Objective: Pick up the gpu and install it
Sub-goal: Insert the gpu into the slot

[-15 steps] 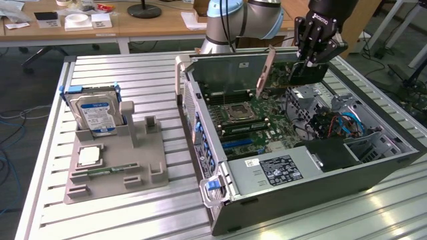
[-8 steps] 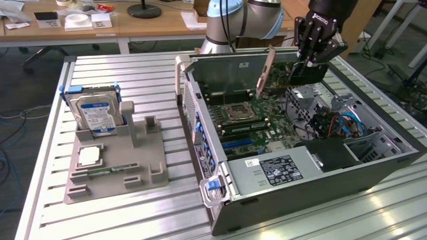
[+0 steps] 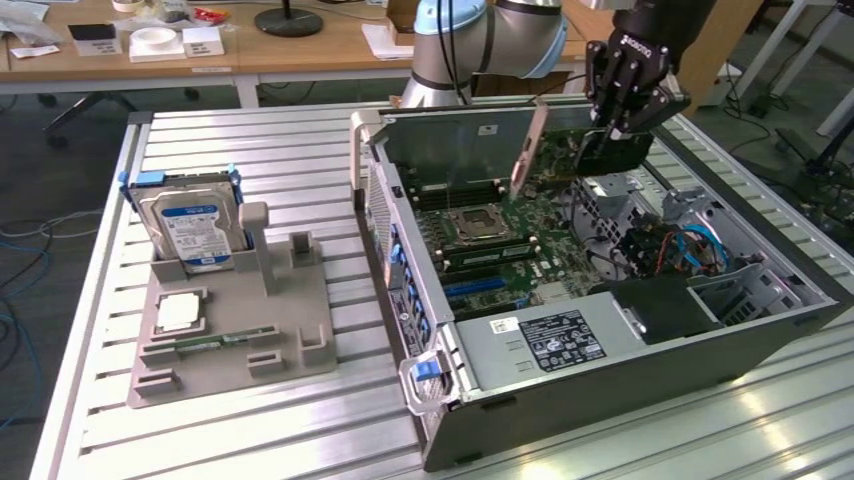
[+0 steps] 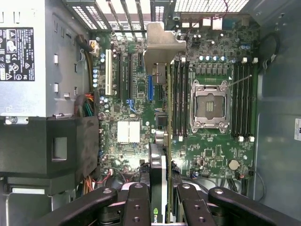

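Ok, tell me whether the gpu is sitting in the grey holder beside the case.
No, the gripper holds the gpu between its fingers over the motherboard.

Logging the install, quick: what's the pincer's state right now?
Pincer: closed on the gpu, holding it edge-on above the motherboard.

The slatted metal table (image 3: 240,150) catches pale glare on its near slats. Behind it stands a wooden desk (image 3: 320,55) — tape roll (image 3: 155,37), papers (image 3: 387,40) and a round black base (image 3: 288,20) on top. Beside the table, on the exterior view's left, cables (image 3: 16,232) trail over dark floor (image 3: 54,160).
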`<move>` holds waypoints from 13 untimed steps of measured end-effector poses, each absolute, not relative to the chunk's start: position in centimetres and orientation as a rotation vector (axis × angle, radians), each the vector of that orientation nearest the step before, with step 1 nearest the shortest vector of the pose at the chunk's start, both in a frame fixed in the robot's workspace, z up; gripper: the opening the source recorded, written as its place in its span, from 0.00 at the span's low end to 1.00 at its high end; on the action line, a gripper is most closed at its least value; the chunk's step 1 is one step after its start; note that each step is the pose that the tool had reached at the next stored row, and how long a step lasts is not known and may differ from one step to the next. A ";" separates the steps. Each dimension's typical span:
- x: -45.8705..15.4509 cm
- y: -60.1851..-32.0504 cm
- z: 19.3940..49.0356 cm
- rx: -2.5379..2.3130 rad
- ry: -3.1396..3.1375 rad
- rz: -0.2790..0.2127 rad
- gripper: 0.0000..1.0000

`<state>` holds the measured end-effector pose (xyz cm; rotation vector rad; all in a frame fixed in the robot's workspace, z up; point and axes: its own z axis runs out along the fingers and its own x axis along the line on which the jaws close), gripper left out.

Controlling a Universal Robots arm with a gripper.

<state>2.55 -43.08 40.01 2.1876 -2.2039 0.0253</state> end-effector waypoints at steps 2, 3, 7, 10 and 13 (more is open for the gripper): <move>2.3 -43.1 39.7 2.190 -2.205 0.029 0.27; 2.2 -43.1 39.5 2.190 -2.206 0.030 0.27; 1.8 -43.1 38.9 2.194 -2.209 0.037 0.27; 1.6 -43.1 38.4 2.196 -2.211 0.042 0.27; 1.4 -43.1 38.0 2.196 -2.211 0.043 0.27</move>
